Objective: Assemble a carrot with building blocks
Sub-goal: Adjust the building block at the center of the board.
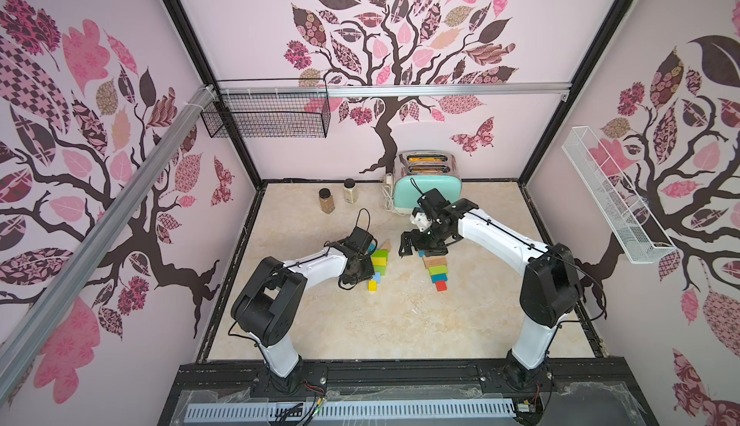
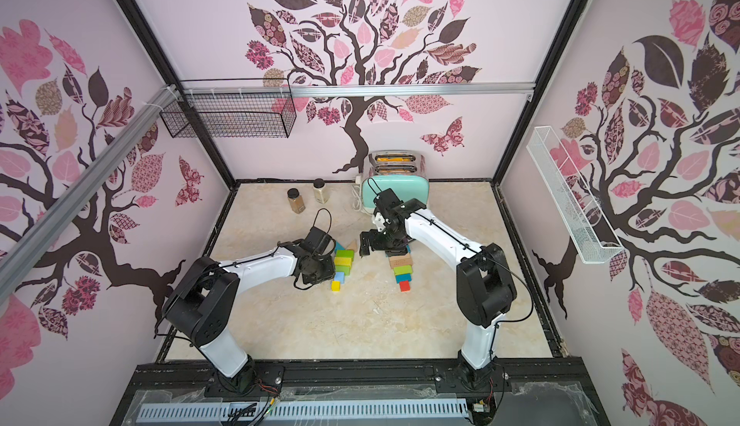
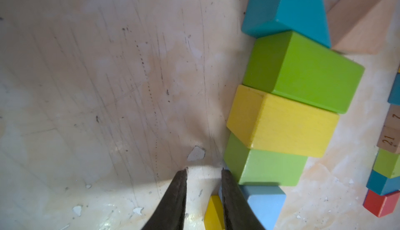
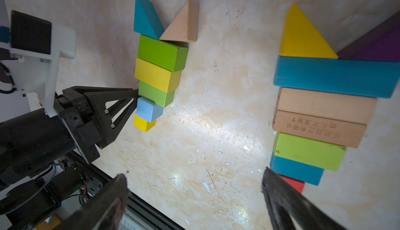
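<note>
The building blocks lie in two carrot-shaped rows on the table. The left row (image 1: pixel 379 261) has teal (image 4: pixel 146 19) and tan wedges, green (image 3: pixel 303 71), yellow (image 3: pixel 283 123) and green bars, a light blue cube (image 3: pixel 266 203) and a yellow cube (image 4: pixel 144 123). The right row (image 1: pixel 437 271) has yellow (image 4: pixel 303 34) and purple wedges, a long teal bar (image 4: pixel 337 77), two tan bars, green and teal bars and a red cube (image 1: pixel 441 286). My left gripper (image 3: pixel 204 170) is low beside the left row, jaws narrowly apart and empty, one finger (image 3: pixel 233 200) against the light blue cube. My right gripper (image 4: pixel 194 172) hangs wide open between the rows.
A mint toaster (image 1: pixel 426 187) stands at the back with a white cord beside it. Two black-lidded spice jars (image 1: pixel 326 200) (image 1: pixel 349 191) stand to its left. A black wire basket (image 1: pixel 272 115) and a white wire basket (image 1: pixel 612 199) hang on the walls.
</note>
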Motion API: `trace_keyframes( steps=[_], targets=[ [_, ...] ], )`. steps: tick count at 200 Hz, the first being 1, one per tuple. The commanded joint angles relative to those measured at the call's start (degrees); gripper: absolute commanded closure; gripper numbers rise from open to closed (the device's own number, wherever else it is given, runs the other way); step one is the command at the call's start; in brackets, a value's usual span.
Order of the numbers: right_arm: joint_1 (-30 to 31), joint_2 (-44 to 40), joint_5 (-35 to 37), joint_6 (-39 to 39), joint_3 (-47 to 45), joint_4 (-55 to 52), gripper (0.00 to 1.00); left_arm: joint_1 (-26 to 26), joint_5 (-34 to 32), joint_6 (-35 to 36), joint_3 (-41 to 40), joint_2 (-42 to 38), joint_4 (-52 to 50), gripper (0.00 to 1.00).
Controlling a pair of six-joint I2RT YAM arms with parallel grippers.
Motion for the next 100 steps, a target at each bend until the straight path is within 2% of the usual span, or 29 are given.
trace_keyframes(
  steps=[1, 61, 100],
  targets=[
    [0.4, -1.0, -0.2, 0.1, -0.3, 0.5, 0.01, -0.1, -2.3, -0.1, 0.2, -1.8, -1.8, 0.67],
    [0.4, -1.2, -0.4, 0.1, -0.6, 0.7, 0.01, -0.2, -1.4, -0.9, -4.0, -5.8, -2.7, 0.66],
    [0.6, -0.9, -0.6, 0.2, -0.4, 0.8, 0.01, -0.3, 0.3, 0.0, -4.6, -5.2, -2.6, 0.67]
  ],
)
